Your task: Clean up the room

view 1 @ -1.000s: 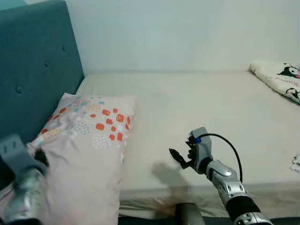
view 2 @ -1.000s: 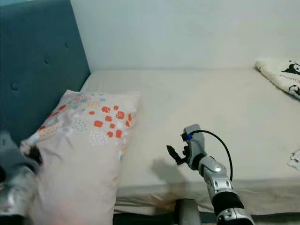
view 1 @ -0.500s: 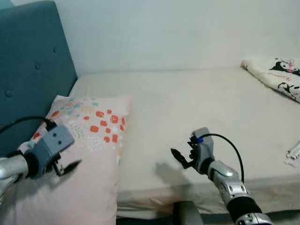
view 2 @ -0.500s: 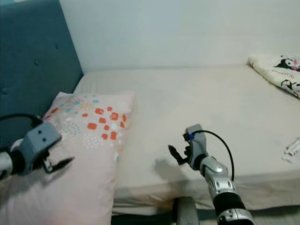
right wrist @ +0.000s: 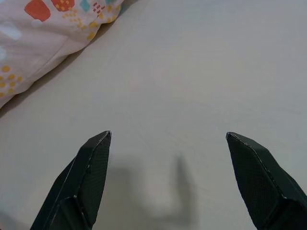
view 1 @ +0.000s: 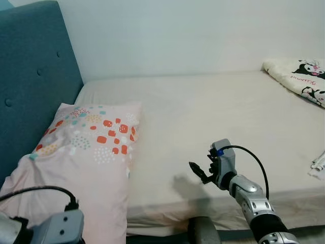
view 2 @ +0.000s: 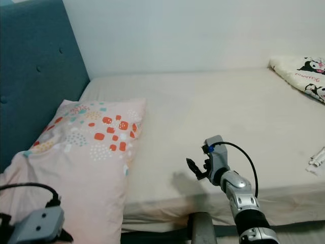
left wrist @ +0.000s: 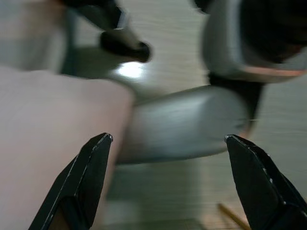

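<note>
Two pincers, both spread wide and empty: I hold the right pincer (view 1: 199,172) over the bed (view 1: 218,107) just beside the pillow (view 1: 91,152), the left pincer (left wrist: 163,187) low off the pillow's near end; next, I judge, comes reaching the near end of the pillow with the left pincer.

Light: soft, even, fairly bright | Shadows: the right gripper (view 1: 199,172) cast a faint shadow on the bed (view 1: 213,112) near its front edge | Glare: bright spot on floor (left wrist: 130,70) | Blur: left wrist view smeared; head views sharp.
</note>
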